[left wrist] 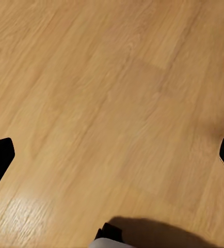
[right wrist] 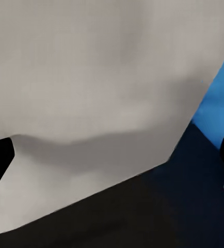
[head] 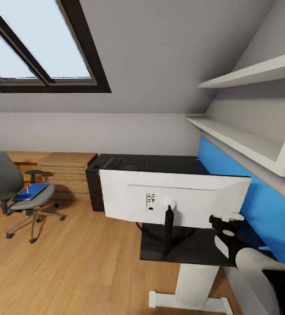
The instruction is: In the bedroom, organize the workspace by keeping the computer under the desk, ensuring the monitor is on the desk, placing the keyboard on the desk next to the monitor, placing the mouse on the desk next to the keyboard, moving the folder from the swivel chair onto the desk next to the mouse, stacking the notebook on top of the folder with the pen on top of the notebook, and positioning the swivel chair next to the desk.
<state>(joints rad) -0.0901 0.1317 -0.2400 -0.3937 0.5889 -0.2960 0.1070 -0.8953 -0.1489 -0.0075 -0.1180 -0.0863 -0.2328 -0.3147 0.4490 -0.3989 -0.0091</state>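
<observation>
Monitor [head: 177, 199] stands on the near end of the glossy black desk [head: 203, 247] in the head view, its white back turned to the camera and its black stand arm dropping to the desktop. Just beside the monitor's lower corner hovers the right gripper [head: 226, 217]; from this angle I cannot tell how its jaws stand. Far beyond the gripper, at the desk's other end, lies the keyboard [head: 111, 163]. Well off to the gripper's left, out on the wooden floor [head: 72, 271], sits the swivel chair [head: 15, 192] with the blue folder [head: 32, 191] flat on its seat and a thin pale object, perhaps the pen, on top of that. A blue wall panel [head: 265, 205] runs behind the desk, and a wooden chest of drawers [head: 70, 170] stands past it.

Left wrist view: the left gripper [left wrist: 112, 155] has its fingers spread wide, with nothing between them, pointing at bare floor.

Right wrist view: the right gripper [right wrist: 112, 155] is spread apart, holding nothing, facing the monitor's white back close ahead, dark desktop beneath and blue panel at one side.

Judgement: the monitor step appears to be in hand. The next move seems to call for gently nudging or turning the screen without tipping it, then fetching the keyboard.
</observation>
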